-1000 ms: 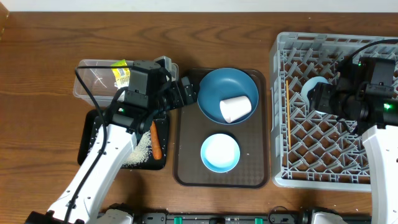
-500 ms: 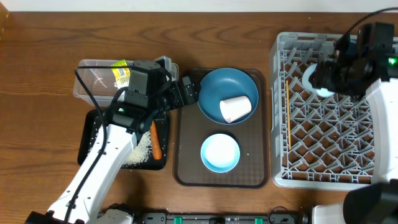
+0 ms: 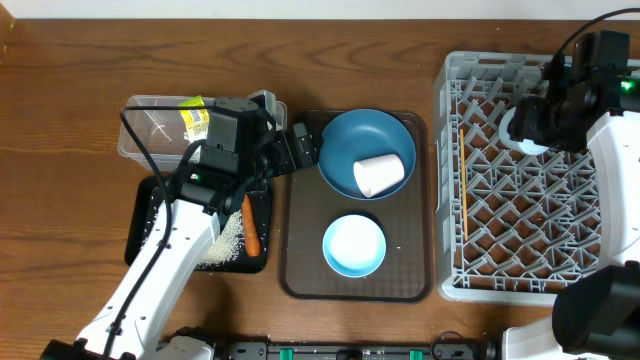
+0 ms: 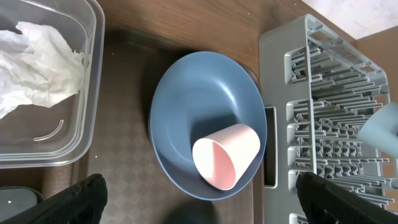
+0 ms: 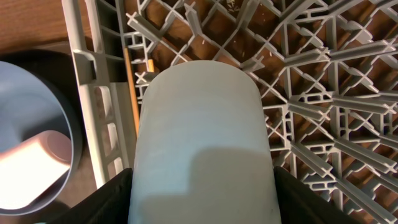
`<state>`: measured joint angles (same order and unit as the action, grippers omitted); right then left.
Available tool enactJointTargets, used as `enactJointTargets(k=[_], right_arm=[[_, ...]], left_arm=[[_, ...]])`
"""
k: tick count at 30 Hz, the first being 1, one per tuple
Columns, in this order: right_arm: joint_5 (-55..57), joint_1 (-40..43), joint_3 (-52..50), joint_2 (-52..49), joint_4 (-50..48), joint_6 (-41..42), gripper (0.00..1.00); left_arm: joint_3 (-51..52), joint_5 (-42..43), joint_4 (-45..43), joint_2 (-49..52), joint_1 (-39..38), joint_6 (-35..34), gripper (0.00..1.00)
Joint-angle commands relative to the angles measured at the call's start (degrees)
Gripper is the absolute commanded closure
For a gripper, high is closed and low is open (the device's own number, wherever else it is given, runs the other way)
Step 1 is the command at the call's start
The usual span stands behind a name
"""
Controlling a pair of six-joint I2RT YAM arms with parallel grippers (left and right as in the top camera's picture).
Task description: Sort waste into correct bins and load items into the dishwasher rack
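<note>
Holding the light blue cup [image 5: 199,124] between its fingers, the right hand [image 5: 202,199] is partly closed on the cup's sides and hangs over the far part of the dishwasher rack [image 3: 445,180]. The cup lies on its side in the grip, above the lattice and not seated. Judgement: it is held high so it can be turned and set down between the ribs.

Chopsticks [image 3: 463,180] lie inside the rack, along the wall nearest the brown tray [image 3: 300,230].

Left hand [image 3: 300,148]: fully spread, nothing in it, at the edge of the dark blue plate [image 3: 350,140] farthest from the rack. Judgement: opened wide to take the pale pink cup [image 3: 380,173], which lies tipped on the plate.

The plate and the white-and-blue bowl [image 3: 354,245] sit on the brown tray, just beside the rack; not yet loaded.

Farther from the rack, beyond the tray:
- clear tub [image 3: 150,130] holds the tissue [image 4: 37,62] and the wrapper [image 3: 195,120]
- black tray [image 3: 145,225] holds the carrot [image 3: 251,228] and the rice [image 3: 225,240]

Judgement: waste sorted; dishes remain.
</note>
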<state>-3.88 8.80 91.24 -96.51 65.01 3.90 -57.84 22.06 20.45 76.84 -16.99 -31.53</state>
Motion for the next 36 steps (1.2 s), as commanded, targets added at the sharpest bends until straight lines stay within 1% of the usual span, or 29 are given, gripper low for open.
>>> enactJointTargets(k=[1,11,21,36], right_arm=[[0.8,0.6,1.6,-0.1,-0.5,1.0,0.99],[1.1,0.5,1.4,-1.9,-1.1,1.9,0.99],[0.2,0.5,1.4,-9.3,-1.1,1.8,0.99],[0.2,0.5,0.9,-9.6,0.2,1.8,0.99]], left_arm=[[-1.0,-0.7,0.1,0.1,-0.1,0.1,0.0],[-1.0,-0.7,0.1,0.1,-0.1,0.2,0.0],[-1.0,-0.7,0.1,0.1,-0.1,0.2,0.0],[-1.0,-0.7,0.1,0.1,-0.1,0.2,0.0]])
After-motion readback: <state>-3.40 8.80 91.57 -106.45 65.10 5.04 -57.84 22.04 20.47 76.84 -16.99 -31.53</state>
